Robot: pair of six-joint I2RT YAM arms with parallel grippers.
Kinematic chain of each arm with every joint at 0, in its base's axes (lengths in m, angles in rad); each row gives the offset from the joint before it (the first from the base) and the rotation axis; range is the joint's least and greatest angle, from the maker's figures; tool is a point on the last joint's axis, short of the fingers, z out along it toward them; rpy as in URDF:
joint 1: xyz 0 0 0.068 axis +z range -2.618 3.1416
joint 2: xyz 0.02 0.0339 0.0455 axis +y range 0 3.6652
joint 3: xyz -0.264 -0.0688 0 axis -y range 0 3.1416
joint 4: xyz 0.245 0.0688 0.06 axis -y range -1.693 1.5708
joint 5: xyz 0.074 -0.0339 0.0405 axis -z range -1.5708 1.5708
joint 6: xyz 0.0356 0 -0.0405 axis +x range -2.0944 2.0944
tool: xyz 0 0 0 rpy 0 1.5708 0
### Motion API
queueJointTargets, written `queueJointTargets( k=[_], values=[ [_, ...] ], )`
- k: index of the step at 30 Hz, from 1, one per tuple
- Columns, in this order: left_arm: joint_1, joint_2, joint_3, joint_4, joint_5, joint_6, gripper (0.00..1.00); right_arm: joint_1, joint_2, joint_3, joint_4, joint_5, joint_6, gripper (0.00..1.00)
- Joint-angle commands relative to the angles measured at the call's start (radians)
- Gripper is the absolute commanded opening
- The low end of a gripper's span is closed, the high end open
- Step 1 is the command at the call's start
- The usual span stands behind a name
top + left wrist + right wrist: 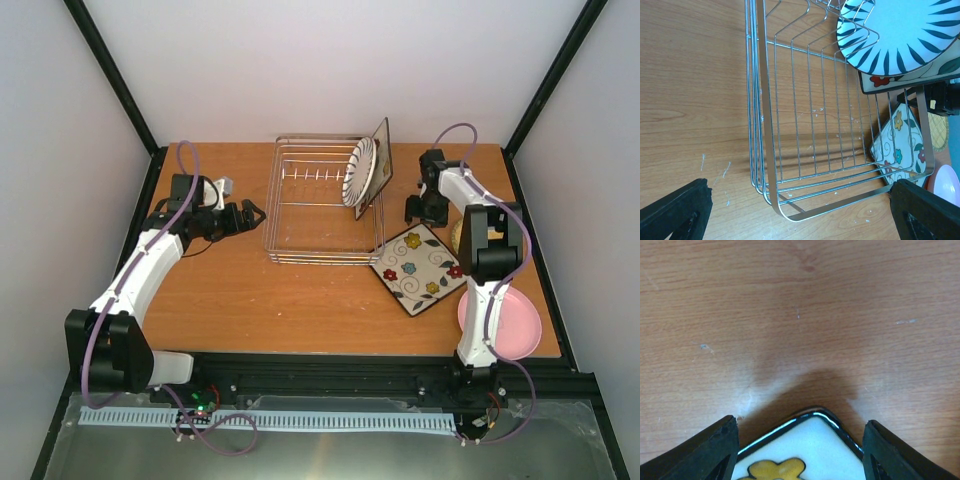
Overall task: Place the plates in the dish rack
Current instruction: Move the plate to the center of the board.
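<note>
The wire dish rack [300, 225] stands mid-table. A black-and-white striped plate [358, 172] stands upright at its right end, with a dark-rimmed floral plate [382, 152] leaning behind it. Another square floral plate [420, 268] lies flat on the table right of the rack. My right gripper [425, 210] hovers open over this plate's far corner [812, 437]; the corner sits between the fingers [715, 452] with gaps on both sides. A tan woven plate [458, 235] is partly hidden by the right arm. The pink plate [505, 325] lies front right. My left gripper [250, 215] is open beside the rack's left side [765, 150].
Black frame posts and white walls enclose the wooden table [230, 290]. The right arm's forearm [490, 240] reaches over the tan plate.
</note>
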Motion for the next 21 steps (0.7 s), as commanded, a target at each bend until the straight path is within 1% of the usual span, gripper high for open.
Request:
queueJointTargets(
  k=[1,6,8,21],
  values=[
    [-0.005,-0.001,0.035,-0.012,-0.010,0.010,0.98,0.008,0.041,0.024,0.006,0.005,0.021,0.67],
    [-0.005,-0.001,0.030,-0.011,-0.013,0.013,0.98,0.008,0.032,-0.023,-0.007,0.048,0.028,0.66],
    [-0.005,0.001,0.026,-0.007,-0.013,0.013,0.98,0.008,0.019,-0.055,-0.006,0.059,0.032,0.64],
    [-0.005,0.021,0.040,0.005,-0.005,0.021,0.98,0.008,-0.127,-0.276,-0.005,0.075,0.102,0.63]
  ],
)
